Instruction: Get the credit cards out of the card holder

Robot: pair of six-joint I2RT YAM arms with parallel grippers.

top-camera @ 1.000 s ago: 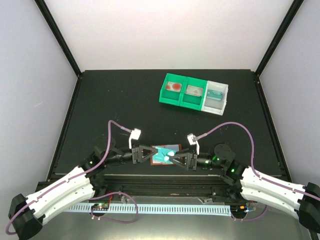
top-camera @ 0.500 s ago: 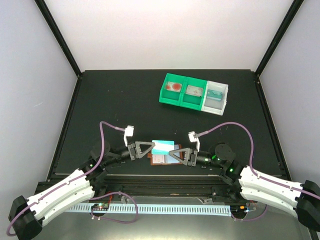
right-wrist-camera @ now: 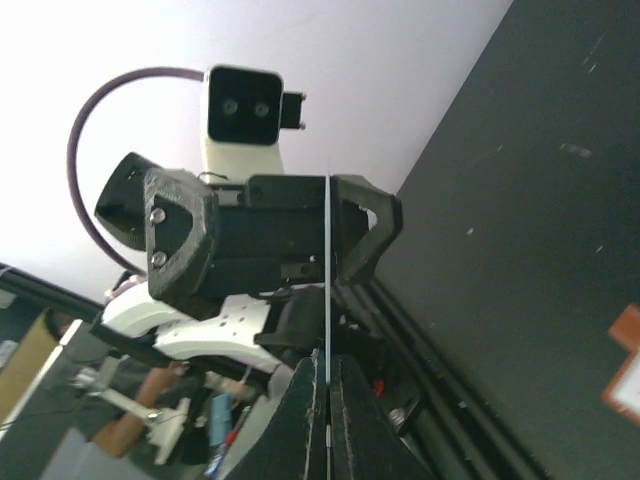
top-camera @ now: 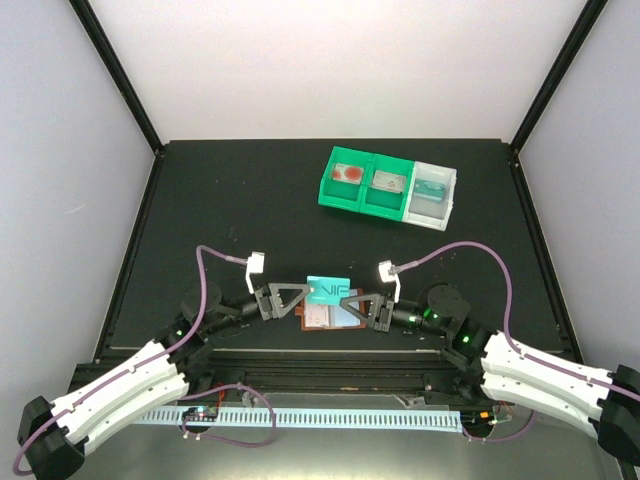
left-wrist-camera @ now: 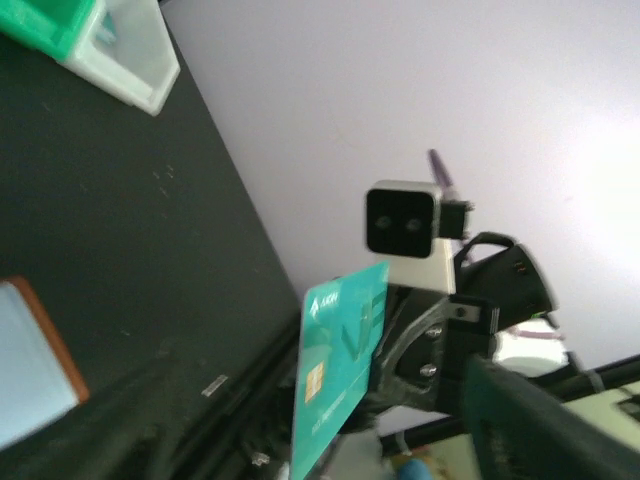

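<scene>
A teal credit card [top-camera: 327,289] hangs above the table between the two grippers. My right gripper [top-camera: 350,303] is shut on its right end; in the right wrist view the credit card [right-wrist-camera: 327,270] stands edge-on, pinched between that gripper's fingertips [right-wrist-camera: 345,420]. My left gripper [top-camera: 303,297] is open, with its jaws spread to either side of the card and off it. The reddish-brown card holder [top-camera: 317,318] lies open on the table just below, pale pockets up. In the left wrist view the credit card [left-wrist-camera: 340,370] shows its chip face, and the card holder [left-wrist-camera: 30,365] lies at the lower left.
Two green bins [top-camera: 364,182] and a white bin [top-camera: 432,194], each with small items inside, stand at the back right of the black table [top-camera: 230,220]. Black frame posts rise at the table's back corners. Both arms' cables arch toward the grippers.
</scene>
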